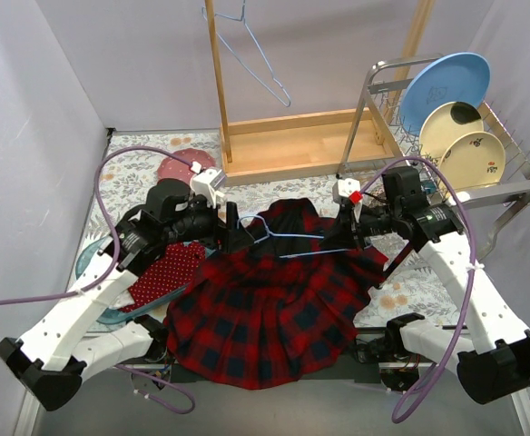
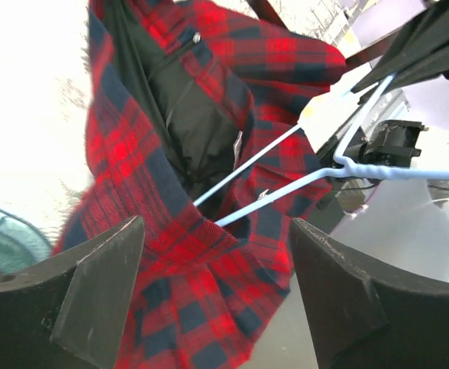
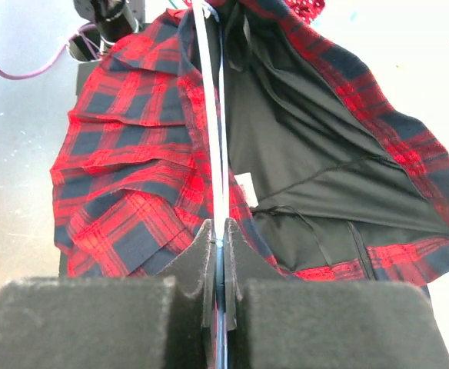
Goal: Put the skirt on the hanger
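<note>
Right fingers [image 3: 94, 323] pinch hanger [image 3: 209, 115]; left fingers [image 2: 78, 292] wide apart (above skirt [image 2: 132, 154]).

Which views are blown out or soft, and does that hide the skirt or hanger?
Left wrist view: upper left blown out to white beside the red and navy plaid skirt; the pale blue wire hanger is readable. Right wrist view: upper right overexposed, the right gripper soft up close. Top external view: evenly lit and sharp.
</note>
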Tool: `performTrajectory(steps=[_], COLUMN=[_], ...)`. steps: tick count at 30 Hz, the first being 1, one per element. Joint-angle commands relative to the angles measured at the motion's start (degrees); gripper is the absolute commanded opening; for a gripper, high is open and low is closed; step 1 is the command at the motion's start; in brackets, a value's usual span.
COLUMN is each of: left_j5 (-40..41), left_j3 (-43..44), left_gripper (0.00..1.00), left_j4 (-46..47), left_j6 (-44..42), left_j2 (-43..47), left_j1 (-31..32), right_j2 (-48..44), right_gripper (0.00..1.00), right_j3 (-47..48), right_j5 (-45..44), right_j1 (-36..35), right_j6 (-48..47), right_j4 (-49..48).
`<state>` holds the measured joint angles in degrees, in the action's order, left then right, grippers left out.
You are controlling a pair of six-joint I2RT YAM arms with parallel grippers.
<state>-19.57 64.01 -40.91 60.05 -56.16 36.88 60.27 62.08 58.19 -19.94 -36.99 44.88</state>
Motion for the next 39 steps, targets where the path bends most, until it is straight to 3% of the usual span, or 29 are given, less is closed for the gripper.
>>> performTrajectory(steps=[1,6,11,23,36,39], left_j5=[2.16,4.19,-0.97,0.49,5.68,7.44], left_j3=[0.16,-3.97,-10.47,-14.96,-19.36,-19.62], left_gripper=[0.76,0.8,0.83,0.83,0.79,0.82], left_j4=[-1.02,-0.58,0.21,4.69,10.76,11.11], left_j6=[-10.27,-19.52,-26.46,-30.52,-34.04,-33.51], left_j2=[6.23,11.85,15.11,9.23,8.87,11.77], left_j1=[0.29,0.29,0.38,0.47,0.47,0.47], right_j2=[1.43,2.39,1.78,4.42,3.54,3.63], right_gripper=[0.01,0.01,0.01,0.01,0.01,0.01], right_j3=[-0.03,-0.82,-0.65,-1.0,-0.82,-0.91], right_j5=[2.36,2.63,3.33,8.51,11.24,11.24], right_j1=[-0.62,-0.97,-0.97,-1.15,-1.41,-1.41], right_j6=[3.24,3.77,3.68,2.89,1.22,1.22], right_j4=[-6.3,-7.97,-8.41,-8.5,-7.71,-7.97])
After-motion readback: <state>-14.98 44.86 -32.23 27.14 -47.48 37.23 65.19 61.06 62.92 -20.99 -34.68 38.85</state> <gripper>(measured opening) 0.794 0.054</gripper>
